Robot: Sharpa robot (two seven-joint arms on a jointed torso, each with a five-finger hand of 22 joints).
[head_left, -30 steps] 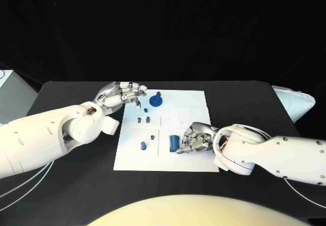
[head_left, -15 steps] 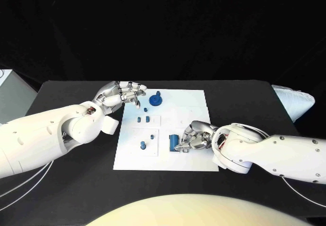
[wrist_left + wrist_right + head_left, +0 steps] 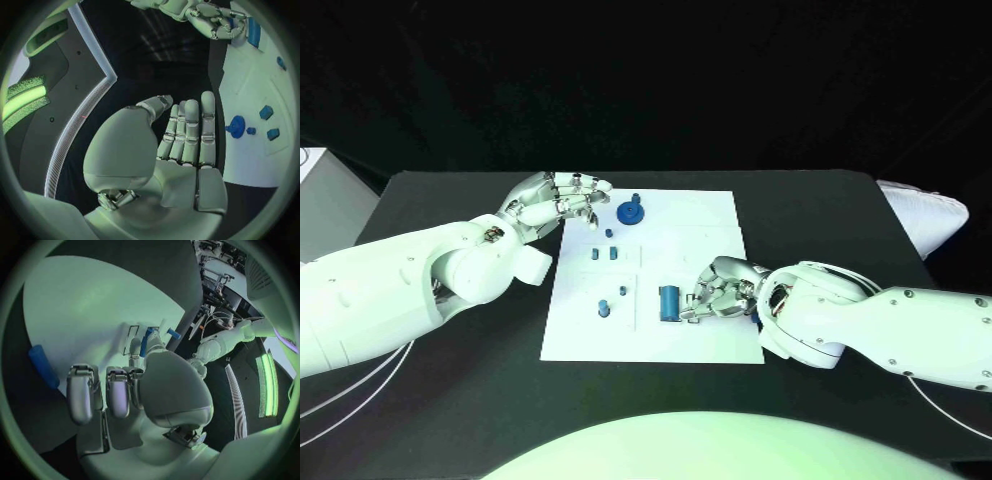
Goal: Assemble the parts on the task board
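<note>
The white task board [image 3: 689, 225] lies mid-table. On it a blue cylinder [image 3: 671, 300] lies flat. My right hand [image 3: 718, 290] sits just right of it with fingers curled in and nothing in them. The right wrist view shows the cylinder [image 3: 44, 367] a little apart from the curled fingers [image 3: 81, 392]. A round blue part [image 3: 633, 212] stands near the far left corner, with small blue pieces [image 3: 596, 254] and a peg [image 3: 603, 307] down the left side. My left hand [image 3: 560, 200] hovers at that corner; its fingers [image 3: 187, 132] are stretched out and hold nothing, with the round part [image 3: 236, 126] beside them.
The black table [image 3: 805, 200] has bare room right of the board and in front of it. A white object [image 3: 927, 215] lies at the table's right edge. A pale box [image 3: 322, 190] stands off the left edge.
My right hand has shifted slightly beside the cylinder, fingers still curled. The left hand and the parts on the board stay where they were.
</note>
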